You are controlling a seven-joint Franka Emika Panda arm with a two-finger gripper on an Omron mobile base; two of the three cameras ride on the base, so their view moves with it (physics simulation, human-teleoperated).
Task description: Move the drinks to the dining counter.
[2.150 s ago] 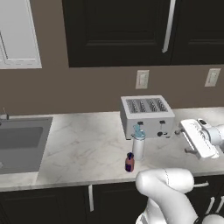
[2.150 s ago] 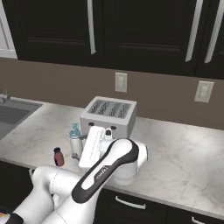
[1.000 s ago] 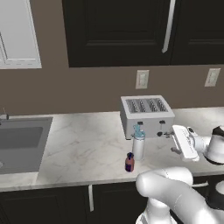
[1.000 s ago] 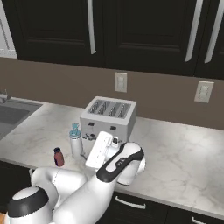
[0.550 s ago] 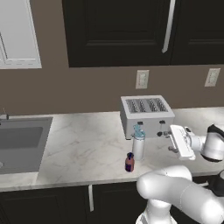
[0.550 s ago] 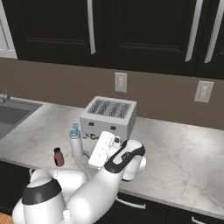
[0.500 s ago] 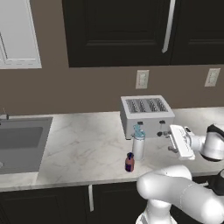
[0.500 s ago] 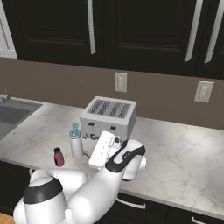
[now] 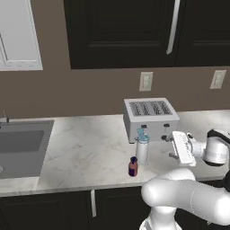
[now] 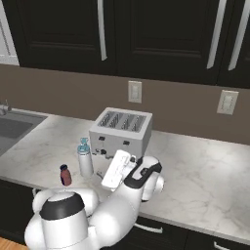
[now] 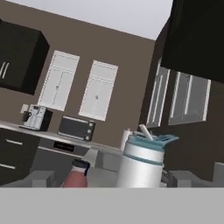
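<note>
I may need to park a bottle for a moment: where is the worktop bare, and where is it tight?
Bare marble runs between the sink and the toaster, and right of the toaster toward the far end. It is crowded in front of the toaster: white bottle, red bottle and the open gripper stand close together.

The toaster (image 9: 151,118) stands close behind the white bottle (image 9: 142,150). The little red bottle (image 9: 133,166) sits just beside it. Bare counter (image 9: 85,148) lies open toward the sink (image 9: 20,146).

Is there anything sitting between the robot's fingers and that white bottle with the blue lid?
No. In the right base view, bare marble worktop separates the open gripper from the white bottle. The toaster stands behind.
</note>
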